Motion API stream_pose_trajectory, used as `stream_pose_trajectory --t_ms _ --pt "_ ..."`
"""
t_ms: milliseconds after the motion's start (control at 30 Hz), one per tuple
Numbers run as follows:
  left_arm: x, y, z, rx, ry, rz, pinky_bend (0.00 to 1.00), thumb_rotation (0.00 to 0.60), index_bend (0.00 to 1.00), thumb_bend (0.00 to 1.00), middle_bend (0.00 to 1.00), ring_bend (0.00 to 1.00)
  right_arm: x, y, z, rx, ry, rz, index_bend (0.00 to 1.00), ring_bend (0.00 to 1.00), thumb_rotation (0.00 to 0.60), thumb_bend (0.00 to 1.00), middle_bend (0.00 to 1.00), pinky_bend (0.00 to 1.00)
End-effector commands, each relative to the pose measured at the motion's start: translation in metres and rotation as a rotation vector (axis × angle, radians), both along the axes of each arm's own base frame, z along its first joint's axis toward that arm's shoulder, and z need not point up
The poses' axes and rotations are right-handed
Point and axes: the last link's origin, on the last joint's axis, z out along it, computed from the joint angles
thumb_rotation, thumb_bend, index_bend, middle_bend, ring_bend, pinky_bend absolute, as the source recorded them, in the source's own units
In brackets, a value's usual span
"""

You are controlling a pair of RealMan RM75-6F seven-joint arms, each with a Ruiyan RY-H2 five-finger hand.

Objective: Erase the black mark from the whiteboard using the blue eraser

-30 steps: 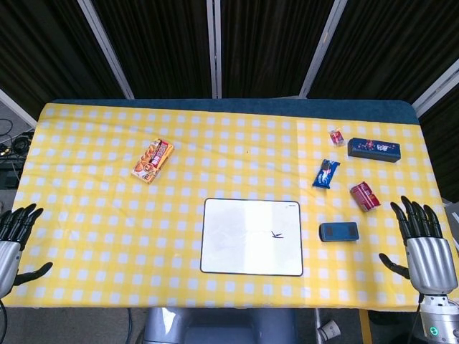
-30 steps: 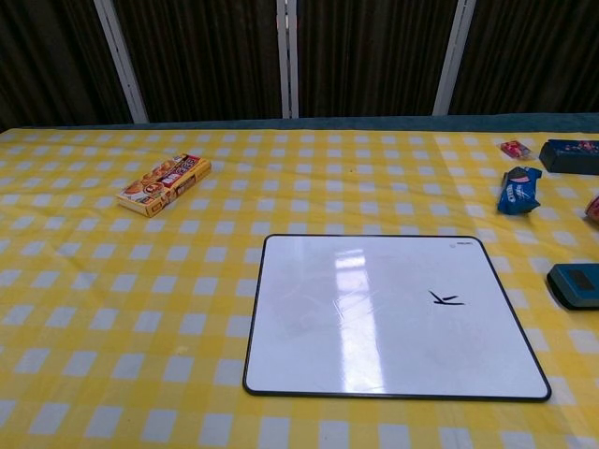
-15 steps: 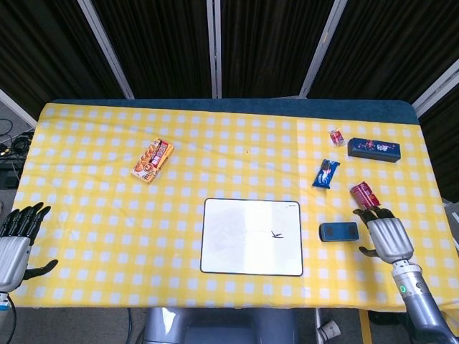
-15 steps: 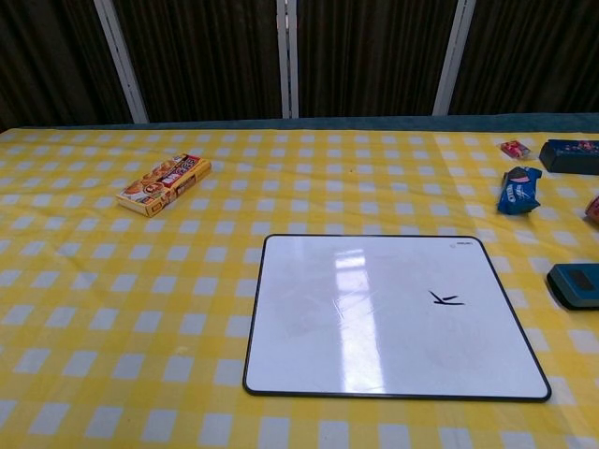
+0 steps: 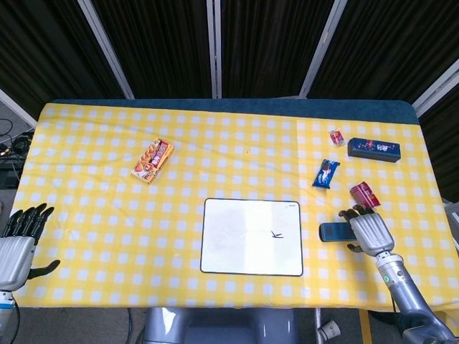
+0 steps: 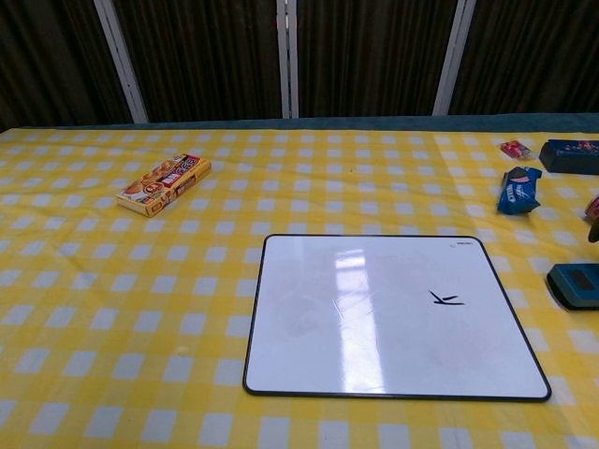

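The head view looks steeply down over the whole table (image 5: 86, 215); the chest view sits lower and nearer, sharing the whiteboard (image 5: 251, 236).

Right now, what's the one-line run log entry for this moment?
phase: reaching | right hand: over blue eraser's right end, grip unclear | left hand: open, idle | black mark: unerased on whiteboard

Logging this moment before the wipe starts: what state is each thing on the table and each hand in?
whiteboard: flat, black mark unerased
blue eraser: lying beside the board, right hand over its end, grip unclear
left hand: fingers apart, holding nothing
biscuit box: lying flat, closed
blue packet: lying, sealed
red can: on its side
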Motion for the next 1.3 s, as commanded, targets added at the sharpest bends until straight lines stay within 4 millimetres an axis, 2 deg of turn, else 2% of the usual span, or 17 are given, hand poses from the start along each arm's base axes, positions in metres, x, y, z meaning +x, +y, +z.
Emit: stream_pose_trajectory --t_ms 33,433,600,733,967,1167,1300 --pt "0.000 0.000 0.000 0.000 0.001 0.001 0.00 0.600 0.00 0.00 0.00 0.00 0.001 0.000 -0.002 0.002 0.001 0.010 0.32 0.24 0.600 0.00 0.36 0.33" --pt "-0.001 0.001 -0.001 -0.004 0.003 0.004 0.00 0.600 0.00 0.00 0.00 0.00 -0.002 -0.006 -0.016 0.010 0.023 0.017 0.34 0.27 0.600 0.04 0.38 0.37" --pt "-0.001 0.002 -0.001 -0.004 0.003 0.008 0.00 0.600 0.00 0.00 0.00 0.00 0.000 -0.008 -0.019 0.003 0.009 0.023 0.41 0.36 0.600 0.15 0.45 0.44" --pt "-0.002 0.002 0.000 -0.002 0.001 0.011 0.00 0.600 0.00 0.00 0.00 0.00 0.004 -0.008 -0.019 -0.004 -0.008 0.038 0.47 0.43 0.600 0.22 0.52 0.45" --pt "-0.002 0.003 0.000 -0.003 0.000 0.011 0.00 0.600 0.00 0.00 0.00 0.00 0.028 -0.010 -0.012 -0.006 -0.057 0.102 0.48 0.44 0.600 0.24 0.54 0.45" --pt "-0.002 0.005 0.000 -0.008 -0.001 0.012 0.00 0.600 0.00 0.00 0.00 0.00 0.067 -0.021 -0.014 0.008 -0.077 0.186 0.48 0.44 0.600 0.24 0.54 0.45" --pt "-0.003 0.007 0.000 -0.009 -0.003 0.017 0.00 0.600 0.00 0.00 0.00 0.00 0.099 -0.032 -0.030 0.060 -0.077 0.223 0.48 0.44 0.600 0.25 0.54 0.45"
